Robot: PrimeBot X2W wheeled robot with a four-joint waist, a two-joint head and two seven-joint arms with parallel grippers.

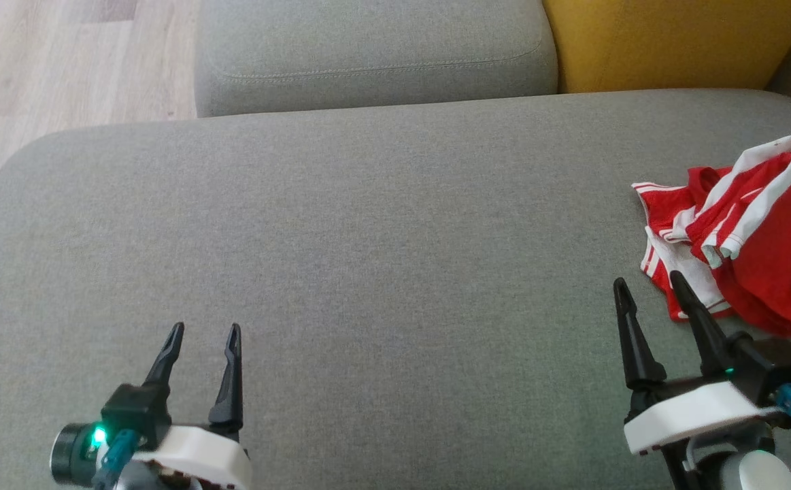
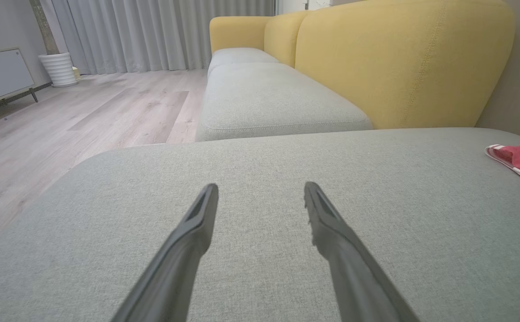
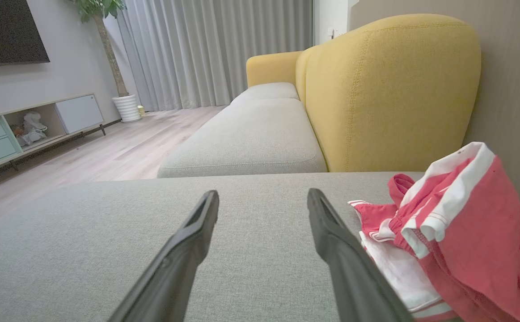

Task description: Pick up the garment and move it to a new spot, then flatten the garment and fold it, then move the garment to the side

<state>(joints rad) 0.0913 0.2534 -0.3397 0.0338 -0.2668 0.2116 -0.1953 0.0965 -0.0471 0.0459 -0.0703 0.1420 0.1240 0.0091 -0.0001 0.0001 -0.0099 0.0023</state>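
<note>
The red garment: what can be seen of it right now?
The garment is red, soft-looking fabric with white bands and thin white stripes along its hems. It lies crumpled in a loose heap, one white-banded fold standing up, not flattened or folded. It rests on the grey sofa cushion, near its right end. The open right gripper is beside its near edge; whether a finger touches it I cannot tell.
</note>
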